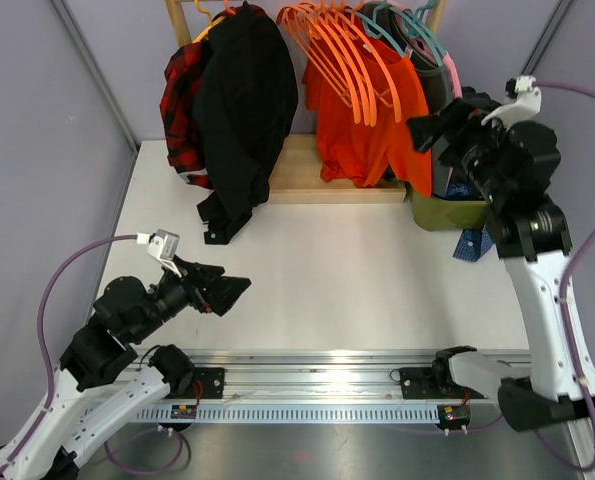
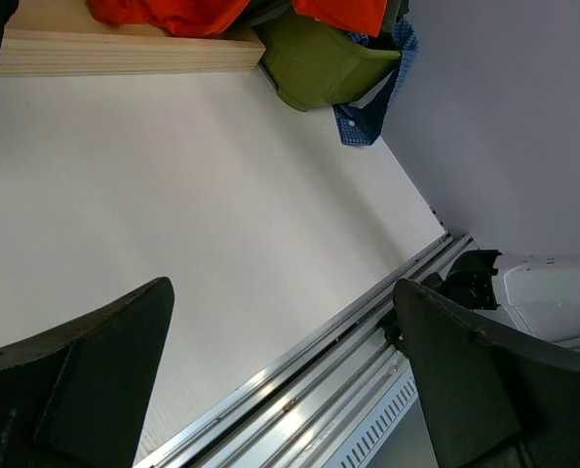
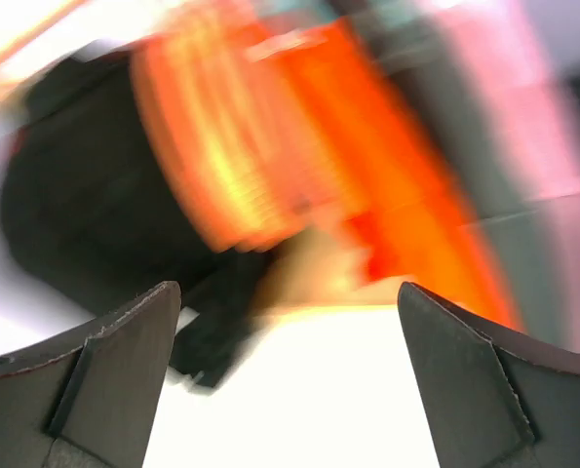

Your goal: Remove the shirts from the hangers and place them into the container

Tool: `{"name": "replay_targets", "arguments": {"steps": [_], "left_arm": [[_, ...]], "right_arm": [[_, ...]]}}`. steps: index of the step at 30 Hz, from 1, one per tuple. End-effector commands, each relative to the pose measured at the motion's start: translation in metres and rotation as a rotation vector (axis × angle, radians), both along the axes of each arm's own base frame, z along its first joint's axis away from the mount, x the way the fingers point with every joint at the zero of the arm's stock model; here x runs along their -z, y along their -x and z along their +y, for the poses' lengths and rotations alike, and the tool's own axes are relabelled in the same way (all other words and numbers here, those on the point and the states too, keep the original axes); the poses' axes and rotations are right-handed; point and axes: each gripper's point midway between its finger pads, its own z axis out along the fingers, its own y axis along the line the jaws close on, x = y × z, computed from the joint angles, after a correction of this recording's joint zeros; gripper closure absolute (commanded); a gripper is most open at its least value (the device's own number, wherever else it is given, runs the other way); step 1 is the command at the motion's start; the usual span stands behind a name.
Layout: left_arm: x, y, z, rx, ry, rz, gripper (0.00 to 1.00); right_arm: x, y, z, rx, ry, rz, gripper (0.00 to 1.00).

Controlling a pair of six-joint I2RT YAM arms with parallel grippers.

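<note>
Shirts (image 1: 242, 100) on hangers (image 1: 342, 60), right claw (image 1: 419, 135) gaping

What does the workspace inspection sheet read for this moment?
Surface: white table, wooden rack base at the back.
Job's things: black shirt, plaid shirt and orange shirt hang above it beside bare orange hangers; blue checked shirt spills over the green tub.
Clutter: nothing seen.
Grippers: left gripper and right gripper open, empty.
Cables: purple cables loop at both sides.
Surroundings: plain lilac walls.
</note>
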Motion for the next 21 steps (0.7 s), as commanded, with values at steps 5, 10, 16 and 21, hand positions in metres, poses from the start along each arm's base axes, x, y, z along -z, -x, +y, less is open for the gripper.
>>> {"name": "replay_targets", "arguments": {"steps": [5, 10, 16, 21], "left_arm": [[-0.029, -0.004, -0.008, 0.026, 0.036, -0.069, 0.01], [-0.035, -0.004, -0.01, 0.036, 0.049, -0.078, 0.01], [-0.041, -0.002, -0.011, 0.047, 0.062, -0.097, 0.01], [-0.047, -0.002, -0.01, 0.046, 0.066, -0.122, 0.01]], "right_arm": [[0.001, 0.094, 0.109, -0.52, -0.031, -0.026, 0.01], [0.027, 0.133, 0.161, -0.738, -0.001, 0.035, 0.01], [0.07, 0.166, 0.212, -0.869, 0.114, 0.104, 0.01], [0.089, 0.175, 0.219, -0.836, 0.17, 0.139, 0.01]]}}
